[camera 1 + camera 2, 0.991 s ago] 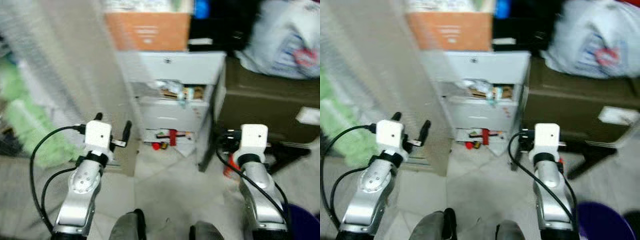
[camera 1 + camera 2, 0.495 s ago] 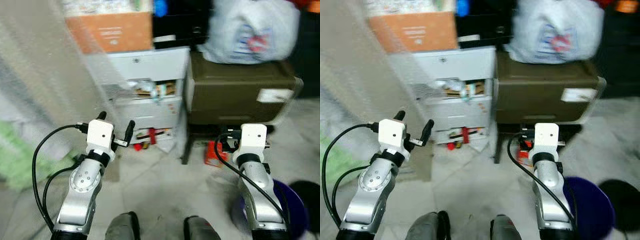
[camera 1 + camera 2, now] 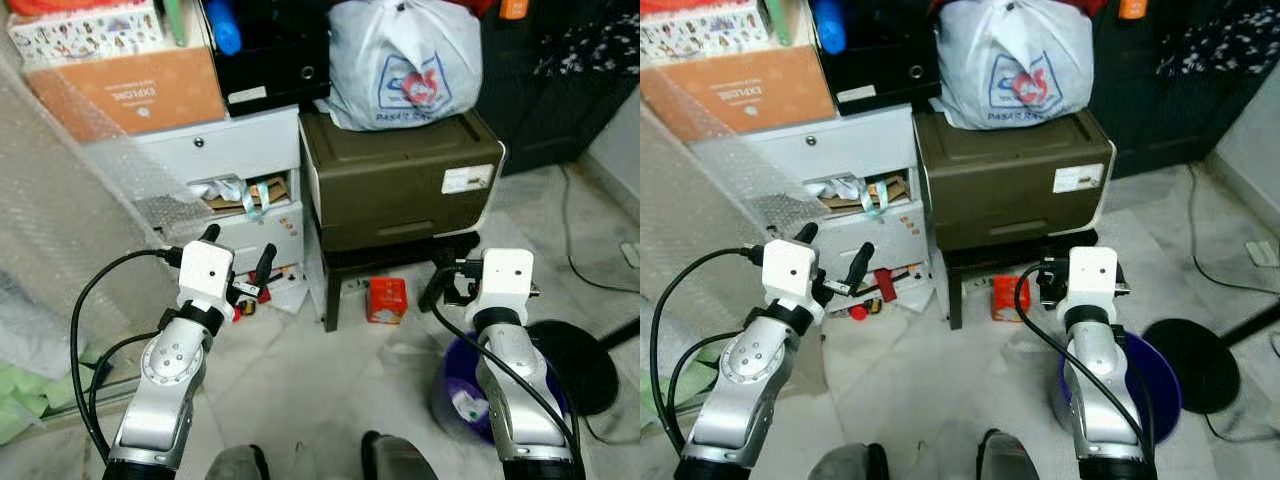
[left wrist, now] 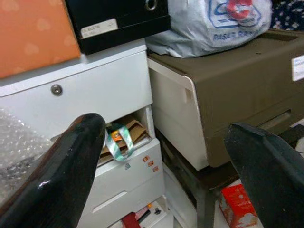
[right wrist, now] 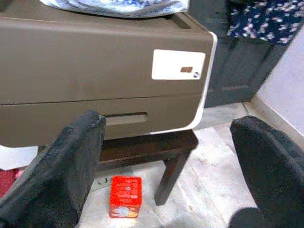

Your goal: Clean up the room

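With both grippers, left (image 3: 236,262) and right (image 5: 161,156), spread and empty, the small red carton (image 3: 386,299) lay beside the dark stool's leg (image 5: 169,176) (a likely snag for a reaching finger).

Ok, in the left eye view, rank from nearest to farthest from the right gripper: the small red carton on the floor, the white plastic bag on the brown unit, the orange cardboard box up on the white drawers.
From the right gripper:
1. Small red carton, on the floor just to its left.
2. White plastic bag, above, atop the brown unit.
3. Orange cardboard box, far left, on the white drawers.
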Motion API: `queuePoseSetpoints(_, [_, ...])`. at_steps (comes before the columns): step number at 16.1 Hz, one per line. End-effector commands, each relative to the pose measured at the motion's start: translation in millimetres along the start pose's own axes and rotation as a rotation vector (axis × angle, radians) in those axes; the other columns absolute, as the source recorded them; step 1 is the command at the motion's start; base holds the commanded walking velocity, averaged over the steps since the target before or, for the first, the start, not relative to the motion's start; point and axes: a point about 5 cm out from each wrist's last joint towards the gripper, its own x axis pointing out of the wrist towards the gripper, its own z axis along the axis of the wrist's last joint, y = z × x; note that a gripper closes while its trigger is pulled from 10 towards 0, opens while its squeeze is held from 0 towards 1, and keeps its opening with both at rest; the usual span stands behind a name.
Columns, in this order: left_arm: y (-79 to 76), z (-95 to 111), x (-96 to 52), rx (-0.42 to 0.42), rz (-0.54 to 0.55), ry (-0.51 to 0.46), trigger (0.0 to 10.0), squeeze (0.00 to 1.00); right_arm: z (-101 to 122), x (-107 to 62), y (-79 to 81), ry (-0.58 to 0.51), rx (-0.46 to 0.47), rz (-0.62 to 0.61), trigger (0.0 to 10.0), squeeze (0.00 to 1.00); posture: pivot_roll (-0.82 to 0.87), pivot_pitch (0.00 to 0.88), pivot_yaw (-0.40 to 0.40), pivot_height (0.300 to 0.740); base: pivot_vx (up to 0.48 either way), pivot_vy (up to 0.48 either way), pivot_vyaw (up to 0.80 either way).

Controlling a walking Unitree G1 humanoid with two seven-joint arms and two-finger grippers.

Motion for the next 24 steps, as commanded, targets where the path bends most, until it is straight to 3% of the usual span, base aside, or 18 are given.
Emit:
queuePoseSetpoints(1, [-0.1,-2.0,-1.6,0.007,-0.012,0.004,10.0,0.0,-0.8,0.9,2.6,0.001,-0.001,0.012,10.0,0.0,-0.09,0.137,0.042,0.74,0.371,0.0,0.0])
queuePoseSetpoints(12, [-1.3,-2.6,-1.4,0.01,-0.03,0.009,10.0,0.0,-0.4,3.1,4.1,-0.002,0.0,0.013,10.0,0.0,-0.09,0.146,0.043,0.74,0.39,0.0,-0.15])
queuePoseSetpoints(19, [-0.4,-1.9,-0.8,0.041,-0.005,-0.002,10.0,0.0,3.1,5.3,4.2,-0.026,-0.027,0.019,10.0,0.0,-0.09,0.139,0.039,0.74,0.0,0.0,0.0])
queuePoseSetpoints(24, [10.6,3.2,-7.4,0.106,0.066,-0.016,10.0,0.0,6.6,0.3,1.0,-0.043,-0.054,0.016,10.0,0.0,-0.08,0.161,0.04,0.74,0.0,0.0,0.75])
